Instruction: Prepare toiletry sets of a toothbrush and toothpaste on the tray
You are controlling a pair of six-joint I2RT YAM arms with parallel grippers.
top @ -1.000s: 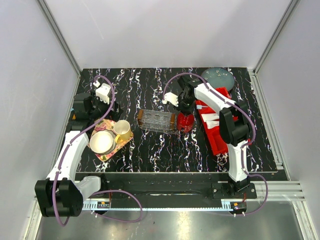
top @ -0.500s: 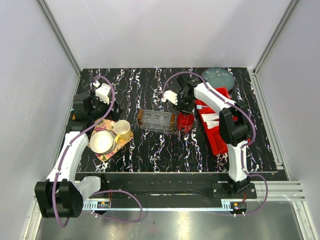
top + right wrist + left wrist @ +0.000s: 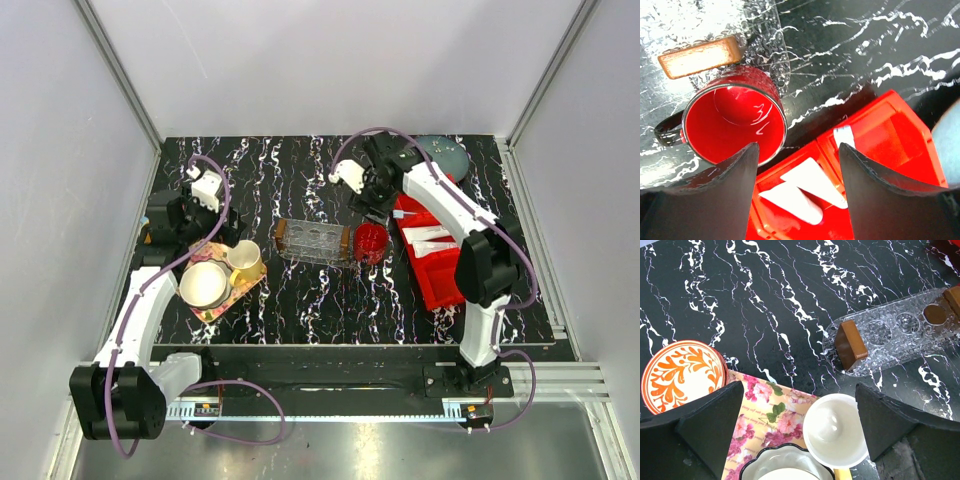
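The clear tray (image 3: 313,241) with brown end handles lies mid-table; the left wrist view shows its near handle and dimpled floor (image 3: 900,332), with nothing in the part that shows. Two white toothpaste tubes (image 3: 812,182) lie crossed in a compartment of the red bin (image 3: 432,262). A small white piece (image 3: 844,136) shows in the neighbouring compartment; what it is I cannot tell. I cannot pick out the toothbrush. My right gripper (image 3: 797,150) hangs open and empty over the bin's edge, beside a red cup (image 3: 732,120). My left gripper (image 3: 799,390) is wide open above a white cup (image 3: 835,430).
The red cup (image 3: 370,242) stands against the clear tray's right end. A flowery tray (image 3: 767,415) holds the yellow-handled cup and a bowl (image 3: 204,285). An orange patterned plate (image 3: 682,370) lies to its left. A grey plate (image 3: 437,153) sits at the back right.
My right gripper has opened and risen from the red cup. The cup stays by the tray. The left arm has not moved.
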